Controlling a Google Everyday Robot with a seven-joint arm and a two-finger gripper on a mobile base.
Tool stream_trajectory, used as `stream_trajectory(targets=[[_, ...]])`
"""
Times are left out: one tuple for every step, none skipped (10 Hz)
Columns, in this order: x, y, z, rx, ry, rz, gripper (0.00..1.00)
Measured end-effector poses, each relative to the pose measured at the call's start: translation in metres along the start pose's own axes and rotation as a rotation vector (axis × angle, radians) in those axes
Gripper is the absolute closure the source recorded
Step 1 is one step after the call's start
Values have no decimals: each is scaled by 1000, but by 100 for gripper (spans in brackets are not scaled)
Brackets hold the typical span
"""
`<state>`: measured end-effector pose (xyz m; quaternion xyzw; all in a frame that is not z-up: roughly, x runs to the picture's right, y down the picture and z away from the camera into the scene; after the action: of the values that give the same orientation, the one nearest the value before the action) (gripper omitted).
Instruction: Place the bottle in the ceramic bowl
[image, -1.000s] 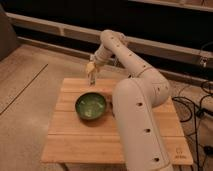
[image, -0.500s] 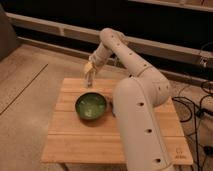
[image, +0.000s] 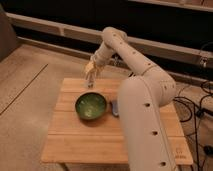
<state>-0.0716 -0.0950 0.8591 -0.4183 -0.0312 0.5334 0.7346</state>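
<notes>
The green ceramic bowl (image: 91, 106) sits on the wooden table (image: 75, 142), left of its middle. My gripper (image: 90, 78) hangs above the table's far edge, just behind and above the bowl. It holds the pale cream bottle (image: 91, 73), roughly upright and lifted off the table. The white arm reaches up from the lower right and bends back down to the gripper.
A small grey-blue object (image: 115, 108) lies on the table right of the bowl, close to the arm's base. Dark cables (image: 196, 107) trail on the floor at the right. A low ledge (image: 50, 29) runs along the wall behind the table.
The gripper with the bottle has moved slightly toward the bowl. The bowl has not moved.
</notes>
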Motion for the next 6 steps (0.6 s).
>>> stream_trajectory(targets=[[0, 0, 0, 0, 1, 0, 100], [1, 6, 4, -4, 13, -26, 100], [1, 21, 11, -10, 36, -68, 100], [5, 37, 18, -12, 71, -109, 100], [12, 48, 21, -11, 102, -134, 100], [21, 58, 24, -9, 135, -153, 100]])
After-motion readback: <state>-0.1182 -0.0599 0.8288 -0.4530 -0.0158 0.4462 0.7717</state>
